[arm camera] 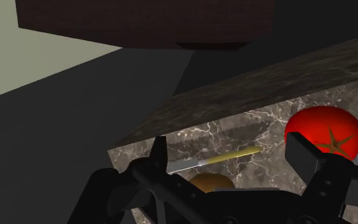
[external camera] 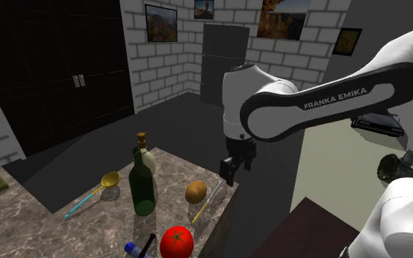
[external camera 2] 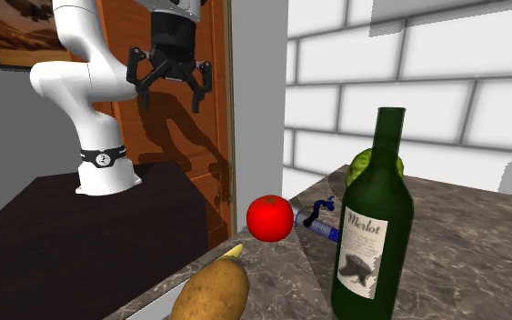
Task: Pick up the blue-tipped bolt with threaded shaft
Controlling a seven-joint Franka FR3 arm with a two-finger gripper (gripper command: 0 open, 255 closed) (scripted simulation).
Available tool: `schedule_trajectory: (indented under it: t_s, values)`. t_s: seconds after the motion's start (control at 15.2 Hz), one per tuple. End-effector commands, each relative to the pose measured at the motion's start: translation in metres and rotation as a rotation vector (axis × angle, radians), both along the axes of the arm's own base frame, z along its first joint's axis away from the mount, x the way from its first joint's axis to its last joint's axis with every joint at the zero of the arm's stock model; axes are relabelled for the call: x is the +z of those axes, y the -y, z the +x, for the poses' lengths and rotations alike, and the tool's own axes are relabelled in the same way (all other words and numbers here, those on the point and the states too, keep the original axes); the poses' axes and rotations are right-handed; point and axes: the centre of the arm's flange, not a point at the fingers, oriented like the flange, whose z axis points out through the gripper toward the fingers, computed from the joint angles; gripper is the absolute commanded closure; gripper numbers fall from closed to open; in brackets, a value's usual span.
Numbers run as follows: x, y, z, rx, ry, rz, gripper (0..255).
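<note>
The bolt lies at the marble counter's near edge, with a blue tip and a black piece beside it, just to the shoulder view's left of a red tomato. In the second exterior view the bolt sits between the tomato and a green wine bottle. My gripper hangs open and empty above the counter's corner edge, well apart from the bolt. Seen from the second exterior view, the gripper has its fingers spread. In the wrist view the gripper looks down past a potato and the tomato.
A potato and a yellow-handled knife lie below the gripper. The green wine bottle, a corked pale bottle and a gold spoon stand farther in on the counter. The counter drops to dark floor beside the stand.
</note>
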Motion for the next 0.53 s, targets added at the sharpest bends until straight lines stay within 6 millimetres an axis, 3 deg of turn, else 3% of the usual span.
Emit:
schedule_trajectory:
  t_s: [0.0,0.46]
  values:
    - [-0.012,-0.021,0.010,0.019,0.005,-0.005,0]
    - [-0.066,-0.092,0.041,0.085,0.019,-0.026,0]
